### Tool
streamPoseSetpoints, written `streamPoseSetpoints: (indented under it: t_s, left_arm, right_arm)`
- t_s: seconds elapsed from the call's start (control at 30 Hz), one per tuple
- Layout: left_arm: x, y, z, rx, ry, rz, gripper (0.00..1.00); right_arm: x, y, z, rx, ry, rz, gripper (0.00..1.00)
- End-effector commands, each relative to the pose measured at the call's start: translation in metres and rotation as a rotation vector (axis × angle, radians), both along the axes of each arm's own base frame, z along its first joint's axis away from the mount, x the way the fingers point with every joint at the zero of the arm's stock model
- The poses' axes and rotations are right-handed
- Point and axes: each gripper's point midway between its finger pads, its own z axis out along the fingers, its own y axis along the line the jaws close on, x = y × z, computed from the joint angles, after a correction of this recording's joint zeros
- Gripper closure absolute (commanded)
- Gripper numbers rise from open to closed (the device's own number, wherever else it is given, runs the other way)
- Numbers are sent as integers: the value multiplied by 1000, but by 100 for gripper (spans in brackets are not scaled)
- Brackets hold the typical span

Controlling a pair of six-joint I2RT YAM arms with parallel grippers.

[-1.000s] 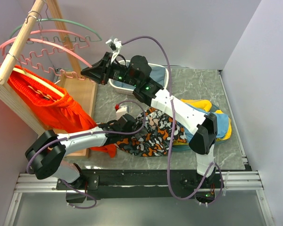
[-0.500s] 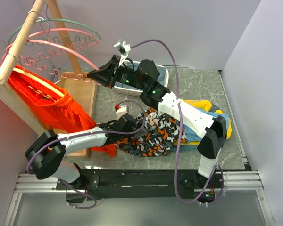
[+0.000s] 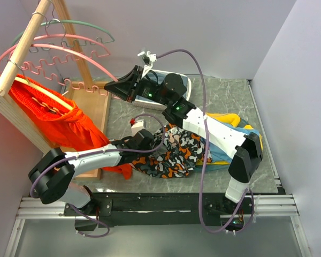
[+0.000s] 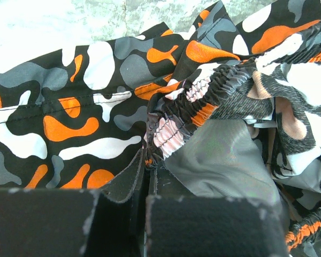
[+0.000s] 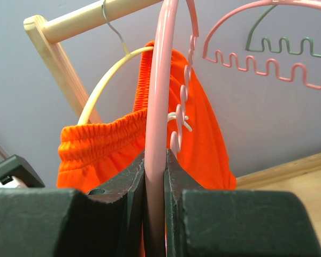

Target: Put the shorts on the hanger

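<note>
Task barely started, by my read. The shorts (image 3: 174, 152) lay bunched on the table (image 3: 224, 96), right of the wooden rack (image 3: 21, 45) and well below its rail, on top of other light blue and yellow clothes. Nothing of them was on the hanger (image 3: 85, 63).

The hanger, a thin pink one, reached out from the rack's rail toward the right, with its free end in the right gripper (image 3: 113, 84). Could not tell whether its hook was on the rail. A second pink hanger, a green one and an orange garment (image 3: 53, 118) hung on the rack too.

Left to do, as I judge it: get the hanger clear of the rack, bring it to the shorts, feed the waistband on.

Right gripper (image 5: 154, 160): jaws nearly together, clamped on the pink hanger (image 5: 155, 134) bar, which ran up between the fingers.

Left gripper (image 4: 148, 171), low and right of the rack's base: jaws fully clenched, pinching the gathered elastic waistband of the shorts (image 4: 96, 118). Fabric was visibly caught between the fingertips.
</note>
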Motion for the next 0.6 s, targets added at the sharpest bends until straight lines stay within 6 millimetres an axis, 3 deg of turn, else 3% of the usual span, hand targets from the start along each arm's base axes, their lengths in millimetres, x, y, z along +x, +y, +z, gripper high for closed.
streamPoseSetpoints:
  t_s: [0.0, 0.43, 0.57]
  left_arm:
    - [2, 0, 8, -15, -22, -3, 99]
    - [5, -5, 10, -41, -17, 9, 99]
    - [7, -7, 11, -45, -16, 12, 99]
  right_arm:
    - [-32, -42, 76, 186, -156, -9, 100]
    - [-37, -66, 61, 136, -137, -98, 100]
    - [-41, -82, 53, 113, -133, -148, 100]
